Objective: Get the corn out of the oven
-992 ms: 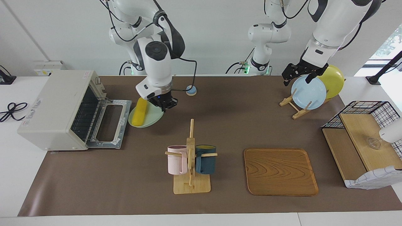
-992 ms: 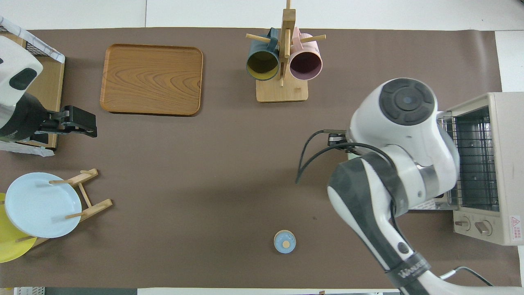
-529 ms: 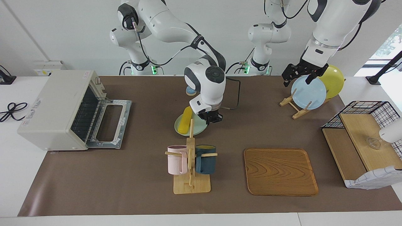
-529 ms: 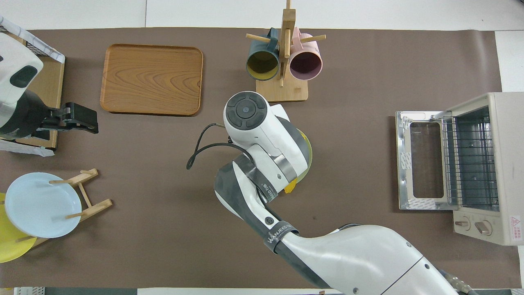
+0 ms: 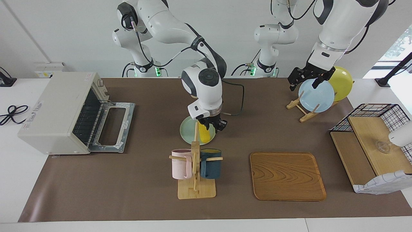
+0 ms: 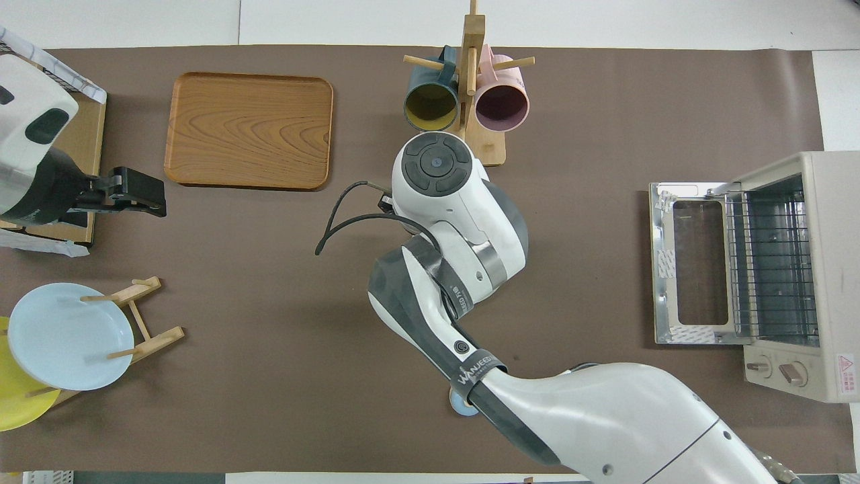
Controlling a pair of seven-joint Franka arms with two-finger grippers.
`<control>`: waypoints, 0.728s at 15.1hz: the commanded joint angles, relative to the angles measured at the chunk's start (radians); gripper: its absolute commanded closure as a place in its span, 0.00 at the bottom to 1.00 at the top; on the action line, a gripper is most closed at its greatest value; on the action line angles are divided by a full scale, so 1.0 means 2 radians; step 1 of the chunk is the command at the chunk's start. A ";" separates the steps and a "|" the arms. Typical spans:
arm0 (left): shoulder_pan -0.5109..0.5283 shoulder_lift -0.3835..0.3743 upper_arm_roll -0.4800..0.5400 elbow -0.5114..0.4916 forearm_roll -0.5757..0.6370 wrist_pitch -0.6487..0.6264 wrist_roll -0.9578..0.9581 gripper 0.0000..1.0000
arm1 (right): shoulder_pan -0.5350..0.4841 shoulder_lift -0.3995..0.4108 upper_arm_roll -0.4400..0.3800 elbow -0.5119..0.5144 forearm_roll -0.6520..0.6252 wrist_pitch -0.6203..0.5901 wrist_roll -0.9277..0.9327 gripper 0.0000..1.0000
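Step in hand: setting the plate of corn down and leaving it, how far along is unclear.

Oven: at the right arm's end of the tabletop, door folded down, wire rack showing nothing on it.

Corn: already outside the oven, lying on a pale green plate at mid-tabletop, just beside the mug rack and nearer to the robots than it. Hidden under the arm in the overhead view.

Right tool: at the plate's edge toward the left arm's end; cannot tell whether it still has hold of the rim. Cannot tell whether the plate rests on the tabletop or hangs just above it.

Left tool: spread, waiting high up between the dish stand and the wooden tray.

Next move, as judged:
- Once the plate is sure to be down and released, move the right tool away from it.
- Leave the plate undisturbed, since a round cob is likely to roll.
- Lift straight up, clear of the mug rack's pegs.
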 commanded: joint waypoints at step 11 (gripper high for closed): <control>-0.194 0.089 0.001 -0.068 -0.032 0.174 -0.169 0.00 | -0.181 -0.137 0.005 -0.302 -0.091 0.045 -0.187 1.00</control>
